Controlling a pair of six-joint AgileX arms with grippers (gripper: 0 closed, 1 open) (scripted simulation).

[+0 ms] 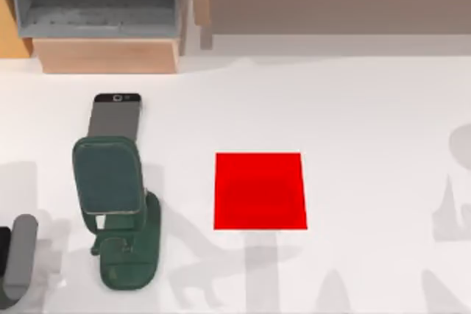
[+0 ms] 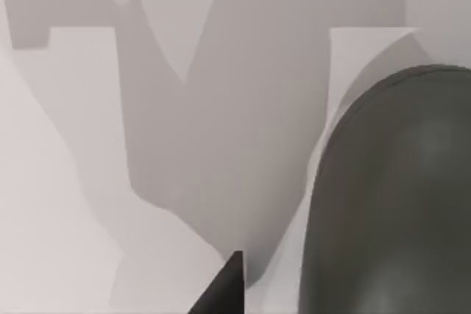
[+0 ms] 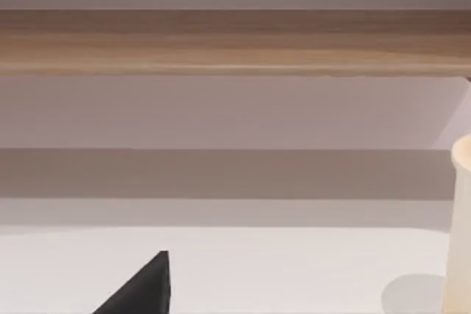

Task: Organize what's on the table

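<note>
A grey phone (image 1: pixel 115 115) with a black top edge lies on the white table (image 1: pixel 368 108) at the left. Its near end is hidden under the tilted plate of a dark green phone stand (image 1: pixel 110 182). The stand's rounded base (image 1: pixel 130 259) rests closer to the front edge. My left arm (image 1: pixel 18 259) sits at the front left corner, left of the stand. One dark fingertip (image 2: pixel 224 292) of it shows beside the grey object it holds. A dark fingertip (image 3: pixel 140 288) of my right gripper points toward the shelf.
A flat red square (image 1: pixel 259 190) lies mid-table, right of the stand. A tan wooden shelf unit (image 1: pixel 107 53) with a grey compartment (image 1: pixel 99 1) lines the back edge, its long board (image 3: pixel 235 42) facing the right wrist. A cream object (image 3: pixel 462 218) stands near it.
</note>
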